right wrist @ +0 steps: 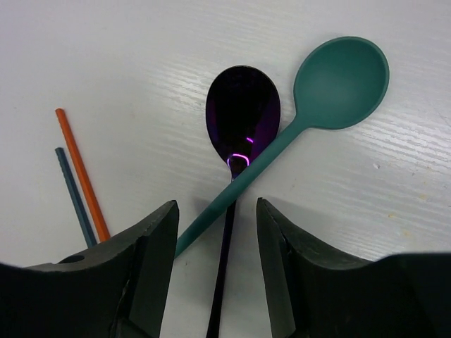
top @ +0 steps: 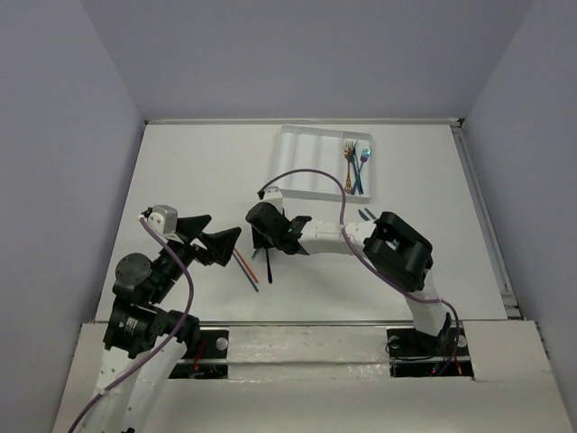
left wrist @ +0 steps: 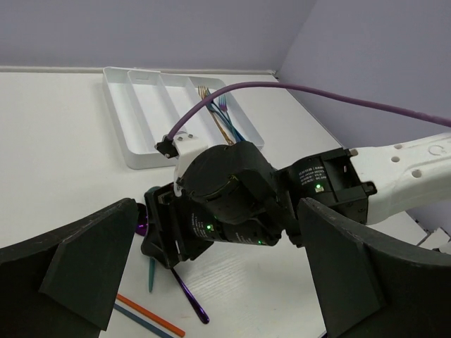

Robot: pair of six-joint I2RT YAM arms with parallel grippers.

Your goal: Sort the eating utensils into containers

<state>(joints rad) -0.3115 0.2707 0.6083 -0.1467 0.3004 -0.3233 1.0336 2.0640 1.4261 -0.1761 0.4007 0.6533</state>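
A purple spoon point(right wrist: 243, 113) lies on the table with a teal spoon point(right wrist: 341, 83) whose handle crosses over its neck. My right gripper point(right wrist: 217, 211) is open, low over the table, one finger on each side of the purple handle, not closed on it. It also shows in the top view point(top: 262, 240). An orange chopstick point(right wrist: 81, 172) and a teal chopstick point(right wrist: 72, 193) lie just left of it. My left gripper point(top: 225, 227) is open and empty, hovering left of the right gripper. The white tray point(top: 311, 167) holds forks point(top: 348, 162) in its rightmost compartment.
In the left wrist view the right arm's gripper body point(left wrist: 218, 190) fills the space between my left fingers point(left wrist: 84, 260). Two small teal-blue pieces point(top: 367, 214) lie on the table just below the tray. Walls stand at the back and on both sides.
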